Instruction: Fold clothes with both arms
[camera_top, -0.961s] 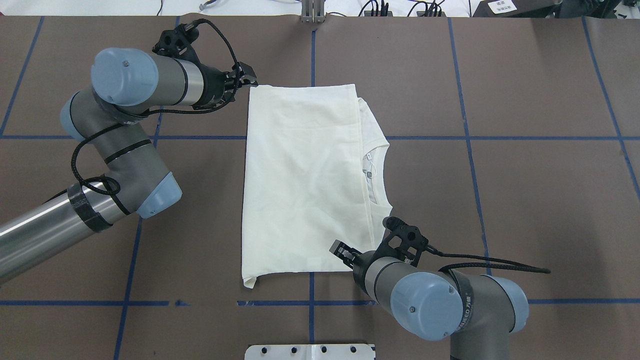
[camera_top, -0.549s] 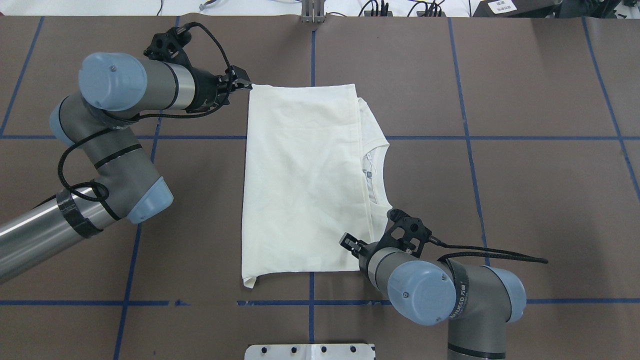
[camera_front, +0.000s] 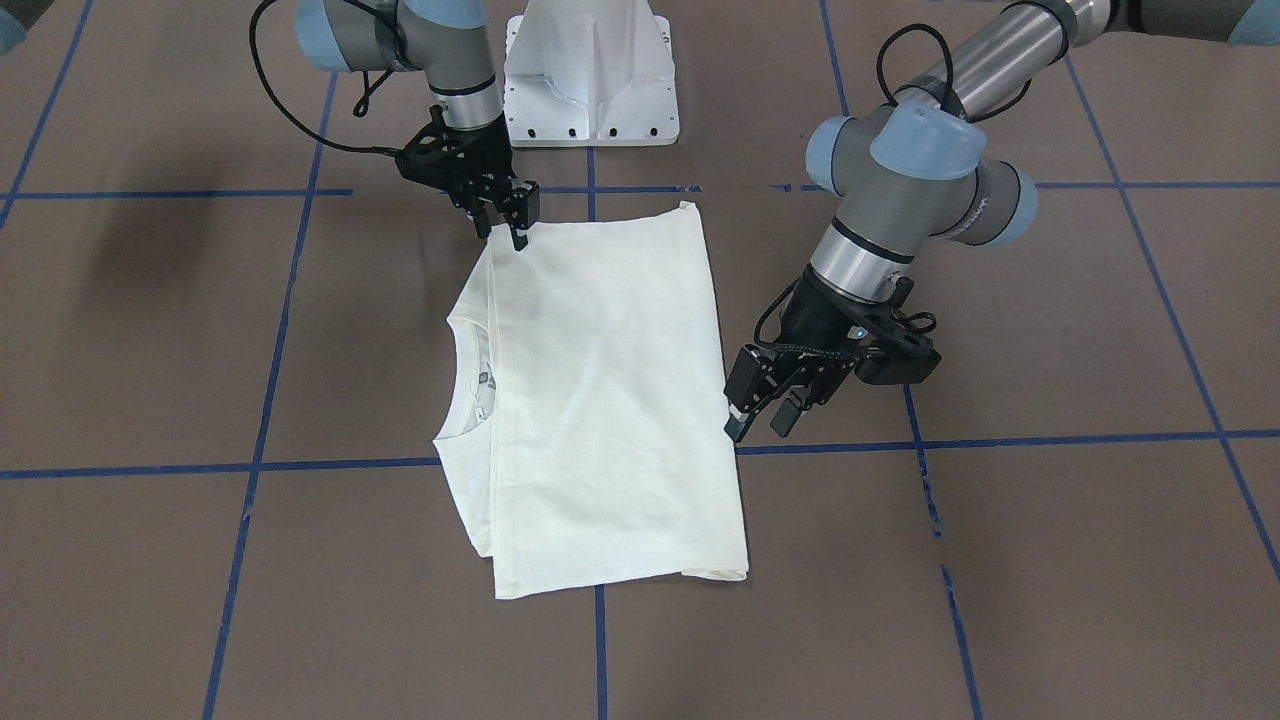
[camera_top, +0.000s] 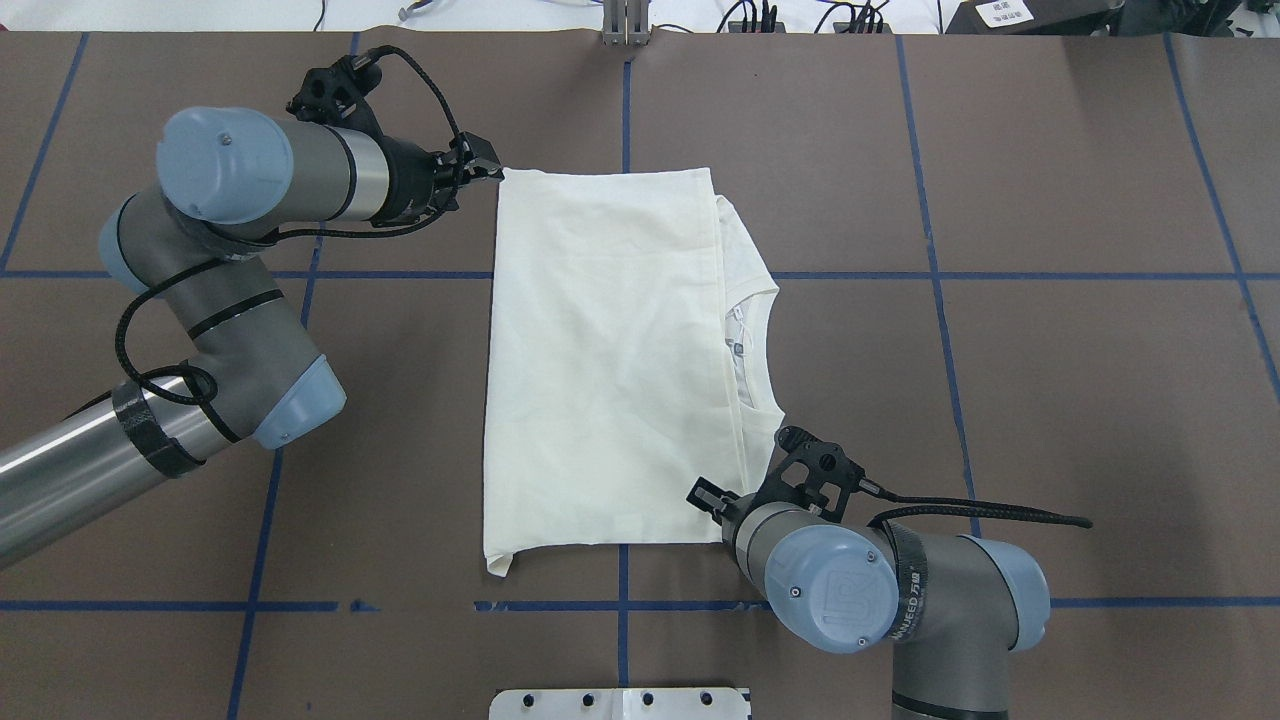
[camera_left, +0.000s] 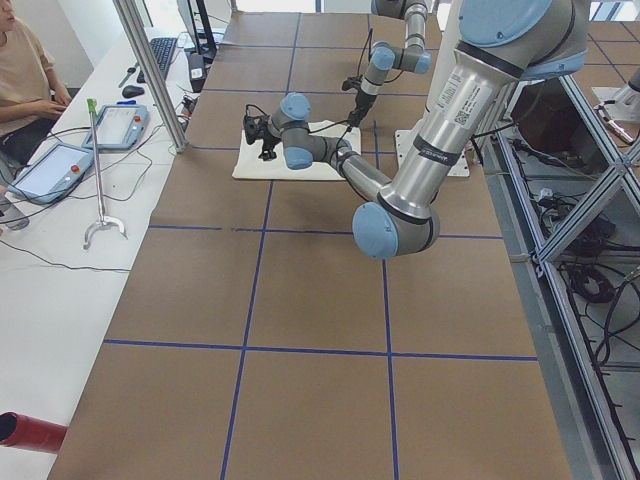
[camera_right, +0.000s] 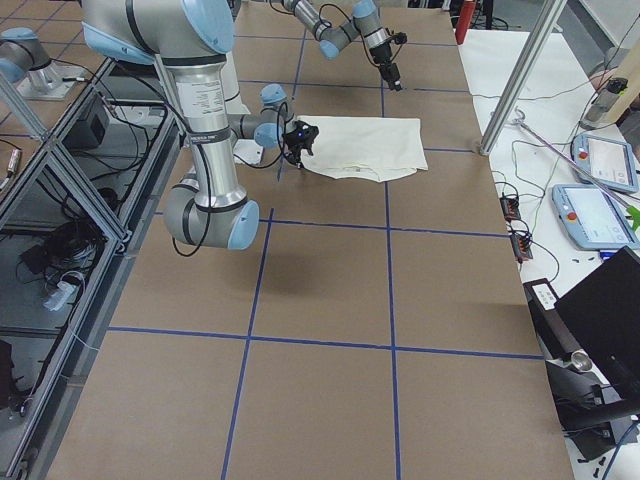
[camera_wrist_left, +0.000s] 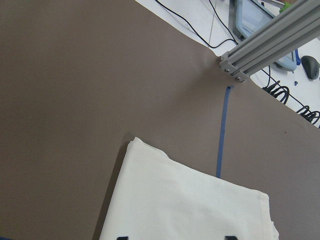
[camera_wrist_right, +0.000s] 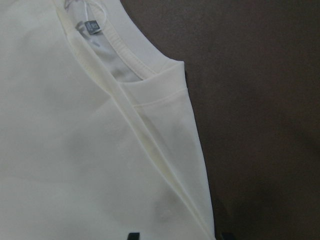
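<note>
- Overhead exterior view, far left: the left arm (camera_top: 240, 300) reaches across the brown table (camera_top: 1050, 400) towards the far left corner of the T-shirt (camera_top: 600, 350).
- Left end effector (camera_top: 487, 163): its 2 fingers are spread apart and grip nothing. It hangs just beside that corner, and the left wrist view looks down on the corner lying flat on the table.
- Middle: the cream T-shirt lies flat, folded into 1 long panel with its plain side up. Its neckline (camera_top: 745, 335) opens towards the robot's right, and a small label shows inside the collar.
- Blue tape lines (camera_top: 930, 275) mark the table in a grid, and 1 runs under the cloth.
- Right end effector (camera_top: 707, 497): its fingers are spread, at the near right corner of the T-shirt. Whether the tips touch the cloth cannot be told.
- Far right: the right arm (camera_top: 900, 600) bends in from the near edge.
</note>
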